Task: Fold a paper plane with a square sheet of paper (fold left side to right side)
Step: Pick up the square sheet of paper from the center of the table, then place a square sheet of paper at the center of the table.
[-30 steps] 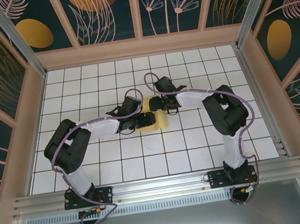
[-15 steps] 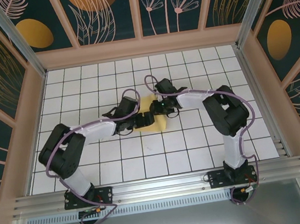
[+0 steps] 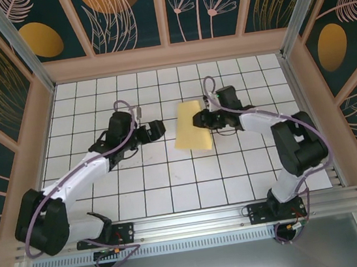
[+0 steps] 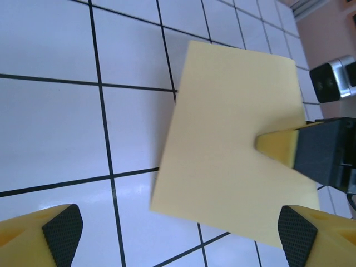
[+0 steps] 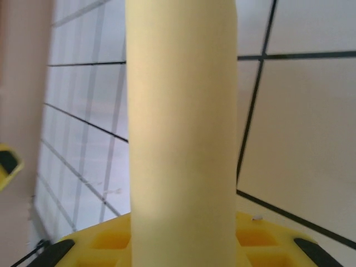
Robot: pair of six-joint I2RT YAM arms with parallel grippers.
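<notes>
So far: the square sheet of paper (image 3: 189, 127) showed as a narrow rectangle, about half as wide as it was long. I judged that its left side had already been brought over onto the right.
Sheet, place: held up above the white tiled surface (image 3: 172, 187), near the middle, tilted a little off the grid lines.
Right gripper (image 3: 204, 119): at the sheet's right edge and closed down on it. In the left wrist view one yellow fingertip (image 4: 275, 146) sat on top of the paper, and in the gripper's own wrist view the paper ran out from between the fingers (the lower finger was hidden under the sheet, so the pinch was a judgement).
Left gripper (image 3: 156, 128): jaws spread wide, holding nothing, standing to the left of the sheet and apart from it. Its black pads (image 4: 62, 231) framed the paper from that side.
Fold, quality: the paper looked rounded in the right wrist view, so the crease seemed loose rather than pressed.
Left to do: flattening that crease, then every nose and wing fold. Nothing dart-shaped showed yet.
Progress: early, probably the first fold of several.
Risk: a loose top layer could spring open once the right gripper let go.
</notes>
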